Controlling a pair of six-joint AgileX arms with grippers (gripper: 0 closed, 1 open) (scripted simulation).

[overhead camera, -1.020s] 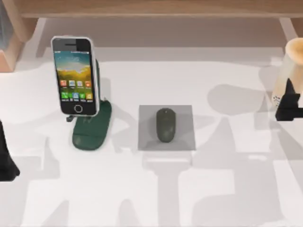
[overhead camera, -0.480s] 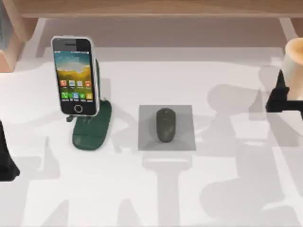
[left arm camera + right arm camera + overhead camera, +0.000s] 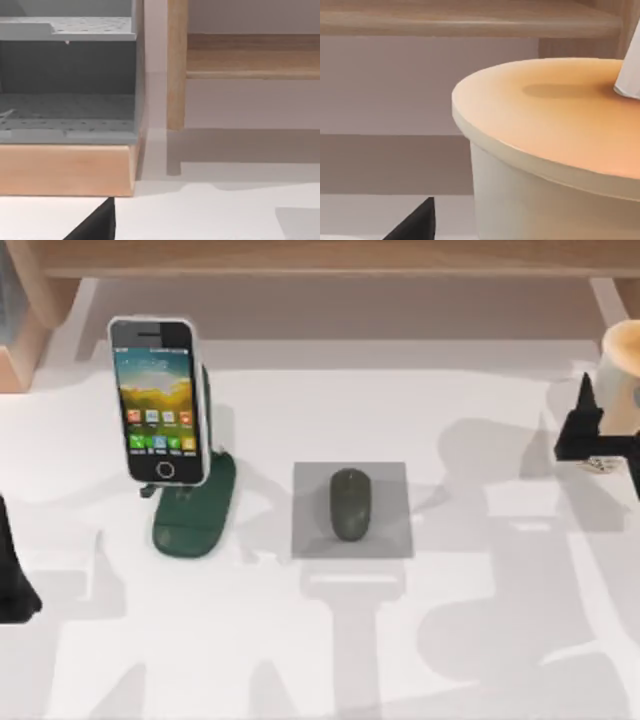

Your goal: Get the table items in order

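Starting at the left edge of the surface, the left tool is sitting parked low at the border, unmoved over the last second; whether it is open or closed cannot be told. Just inward, the smartphone is standing upright in its dark green stand, and near the middle the mouse is lying on a grey pad. Both are resting exactly where they were a second ago, so these two items look already in order.

The change is happening at the far right. The right tool has been sliding inward and farther back along the cup, and the cup's speckled base is now showing beneath it, but the cup is still standing on the surface. The tool appears to be beside the cup, not yet gripping it. From the right wrist camera, the cup's rim is looming close, with a fingertip low in view. The cup is likely the last item awaiting placement.
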